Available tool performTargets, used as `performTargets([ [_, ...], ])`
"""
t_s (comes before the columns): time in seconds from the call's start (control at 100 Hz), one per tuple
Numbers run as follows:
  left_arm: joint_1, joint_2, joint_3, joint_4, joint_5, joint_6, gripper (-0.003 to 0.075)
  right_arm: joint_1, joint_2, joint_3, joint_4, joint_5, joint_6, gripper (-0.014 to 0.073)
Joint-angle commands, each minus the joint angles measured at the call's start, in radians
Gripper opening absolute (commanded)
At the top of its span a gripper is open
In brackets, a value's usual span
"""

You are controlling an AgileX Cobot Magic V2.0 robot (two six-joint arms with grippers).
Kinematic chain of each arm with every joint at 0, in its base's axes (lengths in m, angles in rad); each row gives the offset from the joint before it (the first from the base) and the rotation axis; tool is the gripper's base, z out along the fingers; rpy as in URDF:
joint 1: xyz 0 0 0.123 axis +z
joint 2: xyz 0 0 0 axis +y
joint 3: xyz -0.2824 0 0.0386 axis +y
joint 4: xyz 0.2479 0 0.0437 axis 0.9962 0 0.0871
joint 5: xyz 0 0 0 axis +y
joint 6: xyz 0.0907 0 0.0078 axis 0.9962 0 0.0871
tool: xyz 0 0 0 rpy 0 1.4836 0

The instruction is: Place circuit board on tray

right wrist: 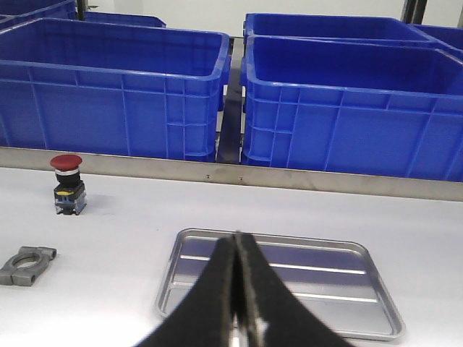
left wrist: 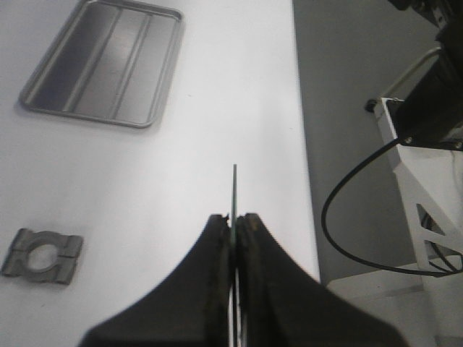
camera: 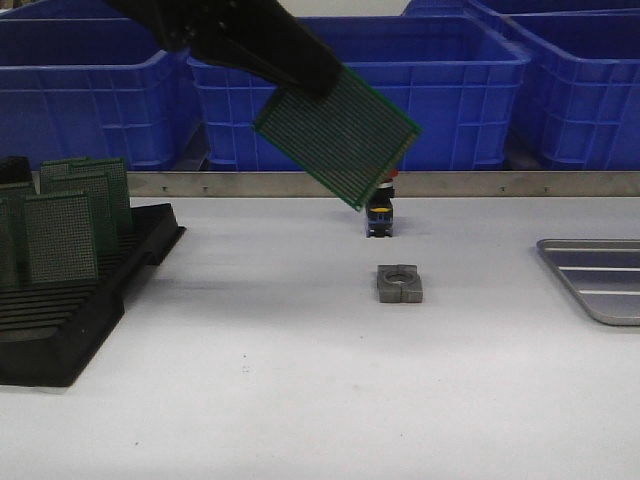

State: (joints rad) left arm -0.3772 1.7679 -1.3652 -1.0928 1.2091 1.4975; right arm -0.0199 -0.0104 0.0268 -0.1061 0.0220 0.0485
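My left gripper (camera: 300, 75) is shut on a green circuit board (camera: 338, 125) and holds it tilted, high above the table's middle. In the left wrist view the board (left wrist: 234, 191) shows edge-on between the shut fingers of the left gripper (left wrist: 235, 217). The silver-grey ribbed tray (camera: 597, 278) lies at the table's right edge, empty; it also shows in the left wrist view (left wrist: 105, 63) and in the right wrist view (right wrist: 289, 278). My right gripper (right wrist: 237, 235) is shut and empty, just in front of the tray; it is out of the front view.
A black slotted rack (camera: 75, 300) with several upright green boards (camera: 62, 235) stands at the left. A grey metal clamp block (camera: 400, 283) and a red push-button switch (camera: 381, 210) sit mid-table. Blue bins (camera: 440, 80) line the back behind a metal rail.
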Motion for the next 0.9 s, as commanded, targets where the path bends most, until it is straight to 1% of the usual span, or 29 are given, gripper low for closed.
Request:
performTargets([
  [0.0,-0.037,-0.034,-0.030,-0.079,0.069,-0.005,-0.0020,-0.001,-0.027,-0.012,0.001,-0.076,-0.008,-0.0062],
  [0.11,-0.054,-0.033,-0.030,-0.080,0.067,-0.005,-0.0020,-0.001,-0.027,-0.017,0.008,-0.079,0.012,-0.0059],
  [0.18,-0.054,-0.033,-0.030,-0.084,0.067,-0.005,-0.0020,-0.001,-0.023,-0.045,0.054,-0.050,0.036,-0.0058],
  [0.24,-0.054,-0.033,-0.030,-0.084,0.067,-0.005,-0.0020,-0.001,-0.010,-0.097,0.081,0.034,0.036,-0.0058],
  [0.35,-0.054,-0.033,-0.030,-0.084,0.067,-0.005,-0.0020,-0.001,0.052,-0.215,0.081,0.218,0.036,-0.0059],
  [0.49,-0.054,-0.033,-0.030,-0.084,0.067,-0.005,-0.0020,-0.001,0.198,-0.360,0.083,0.419,0.036,-0.0059],
  [0.57,-0.054,-0.033,-0.030,-0.084,0.067,-0.005,-0.0020,-0.001,0.307,-0.432,0.106,0.503,0.036,-0.0059],
  [0.65,-0.054,-0.033,-0.030,-0.086,0.067,-0.005,-0.0020,-0.001,0.411,-0.495,0.165,0.541,0.036,-0.0059],
  [0.73,-0.054,-0.033,-0.030,-0.086,0.067,-0.005,-0.0020,-0.001,0.520,-0.544,0.261,0.556,0.011,-0.0059],
  [0.81,-0.054,-0.033,-0.030,-0.086,0.067,-0.005,-0.0020,0.000,0.613,-0.582,0.391,0.560,-0.103,-0.0046],
  [0.86,-0.054,-0.033,-0.030,-0.086,0.067,-0.005,-0.0020,0.002,0.670,-0.604,0.498,0.560,-0.196,-0.0013],
  [0.89,-0.054,-0.033,-0.030,-0.086,0.067,-0.005,-0.0020,0.005,0.700,-0.613,0.583,0.561,-0.253,0.0024],
])
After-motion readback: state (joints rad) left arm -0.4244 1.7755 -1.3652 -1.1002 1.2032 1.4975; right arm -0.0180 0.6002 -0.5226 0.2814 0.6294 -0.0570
